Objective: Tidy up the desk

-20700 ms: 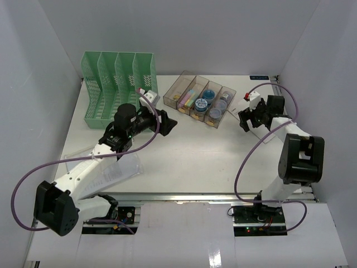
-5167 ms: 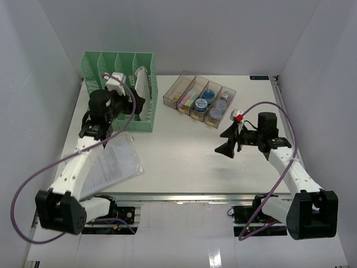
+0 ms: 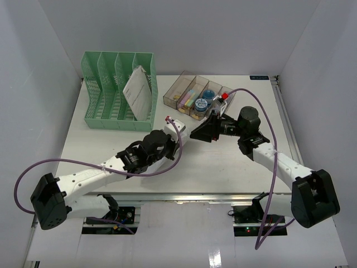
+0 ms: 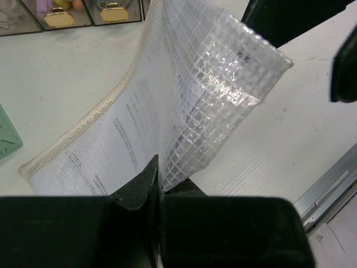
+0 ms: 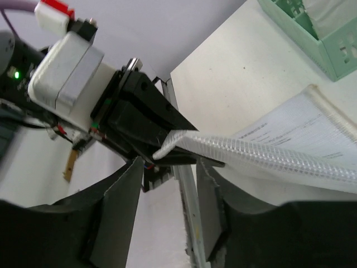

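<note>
The desk [image 3: 223, 164] is a large flat white tabletop that fills the floor of a white-walled booth. It is far bigger than anything on it. A metal rail [image 3: 184, 195] runs along its near edge, just ahead of the two arm bases. Toward the back left stands a green file rack [image 3: 106, 92], with a paper-filled pouch [image 3: 138, 92] leaning in its right-hand slot. Near the back centre lies a clear tray [image 3: 184, 84] of four compartments, holding small coloured items.

The two arms meet over the middle of the desk, in front of the tray.

The left claw [image 4: 158, 167] is pinched tight on the bottom edge of a see-through mesh pouch [image 4: 184, 111] with a printed sheet inside. No gap shows between its jaws. The pouch rises from the grip and curls over at its far corner. Its cream-bound edge sweeps toward the desk surface on the left, and the pictures do not show whether that edge touches the desk.

The right claw [image 5: 167, 164] faces the left one from the other side of the pouch. Its two fingers [image 5: 120, 212] stand partly apart with a clear gap between them. The pouch's ribbed edge and corner cross just beyond the fingertips, passing close to the finger on the right of the wrist view. It cannot be told whether that finger touches the pouch, and the jaws are not clamped on it.
</note>
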Motion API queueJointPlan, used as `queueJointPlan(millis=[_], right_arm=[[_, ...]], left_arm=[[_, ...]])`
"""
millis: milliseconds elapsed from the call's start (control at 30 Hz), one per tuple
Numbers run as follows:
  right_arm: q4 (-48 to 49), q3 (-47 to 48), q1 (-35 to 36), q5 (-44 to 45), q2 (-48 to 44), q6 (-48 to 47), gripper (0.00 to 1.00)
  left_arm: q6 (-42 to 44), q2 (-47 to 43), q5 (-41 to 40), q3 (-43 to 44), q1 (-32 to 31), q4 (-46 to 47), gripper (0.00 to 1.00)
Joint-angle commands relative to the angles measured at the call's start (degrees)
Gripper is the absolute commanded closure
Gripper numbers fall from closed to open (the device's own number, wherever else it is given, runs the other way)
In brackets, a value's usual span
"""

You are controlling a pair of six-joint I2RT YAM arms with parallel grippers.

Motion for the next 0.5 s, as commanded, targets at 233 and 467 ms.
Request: queueJointPlan(millis=[233, 467], right_arm=[[1.1, 4.3, -3.6, -24.6, -6.2, -16.9, 0.09], [-1.4, -1.0, -8.7, -29.0, -11.3, -22.6, 0.03]], left_arm=[[-3.6, -20.4, -3.7, 0.8, 2.3, -0.7, 1.00], [-2.3, -18.5, -2.4, 10.7, 12.2, -2.6, 1.00]])
